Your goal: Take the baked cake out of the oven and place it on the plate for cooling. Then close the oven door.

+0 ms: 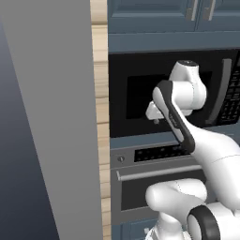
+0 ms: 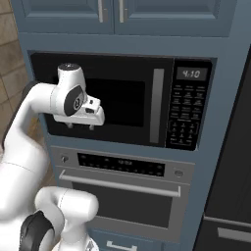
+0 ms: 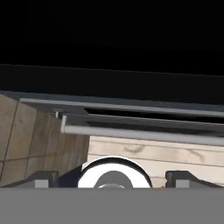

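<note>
Right base view: one oven (image 2: 125,193), its oven door (image 2: 122,203) shut, under one microwave (image 2: 122,103); end effector (image 2: 81,126) spread wide, pinching nothing.

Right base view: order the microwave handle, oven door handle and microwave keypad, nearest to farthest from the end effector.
From the end effector:
1. Oven door handle, below it.
2. Microwave handle, to its right; close to the first.
3. Microwave keypad, farthest right.

We see the oven (image 2: 122,188) in matt grey steel, its door (image 2: 125,206) dark glass under a smooth silver handle (image 2: 120,185); above, the microwave (image 2: 122,100) looks glossy black.
</note>
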{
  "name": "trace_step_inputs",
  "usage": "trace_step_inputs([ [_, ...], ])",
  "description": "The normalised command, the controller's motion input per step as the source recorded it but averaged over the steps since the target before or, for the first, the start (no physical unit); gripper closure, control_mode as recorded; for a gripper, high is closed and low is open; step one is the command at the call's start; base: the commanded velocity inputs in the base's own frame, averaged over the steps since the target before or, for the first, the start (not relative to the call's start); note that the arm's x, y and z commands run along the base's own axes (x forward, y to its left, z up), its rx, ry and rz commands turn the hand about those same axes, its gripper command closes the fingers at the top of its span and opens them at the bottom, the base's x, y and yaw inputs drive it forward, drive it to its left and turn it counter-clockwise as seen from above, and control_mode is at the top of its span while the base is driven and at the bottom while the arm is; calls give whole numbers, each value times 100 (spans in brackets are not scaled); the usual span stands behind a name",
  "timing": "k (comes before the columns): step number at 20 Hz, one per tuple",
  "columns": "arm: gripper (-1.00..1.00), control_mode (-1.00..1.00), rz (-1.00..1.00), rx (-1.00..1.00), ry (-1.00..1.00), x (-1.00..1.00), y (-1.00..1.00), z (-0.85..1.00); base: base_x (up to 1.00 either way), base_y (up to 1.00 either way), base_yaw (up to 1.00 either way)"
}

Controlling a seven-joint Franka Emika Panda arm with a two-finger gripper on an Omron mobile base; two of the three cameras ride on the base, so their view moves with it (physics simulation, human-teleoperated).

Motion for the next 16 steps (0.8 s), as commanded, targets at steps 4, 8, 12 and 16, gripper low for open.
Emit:
trace_step_inputs([
  [4, -100, -100, 0, 0, 0, -55, -1, -52, 0, 0, 0],
  [8, -100, -100, 0, 0, 0, -47, -5, -48, 0, 0, 0],
  [12, -100, -100, 0, 0, -4, -43, -1, -44, 0, 0, 0],
  [16, -100, -100, 0, 0, -9, -44, 0, -55, 0, 0, 0],
])
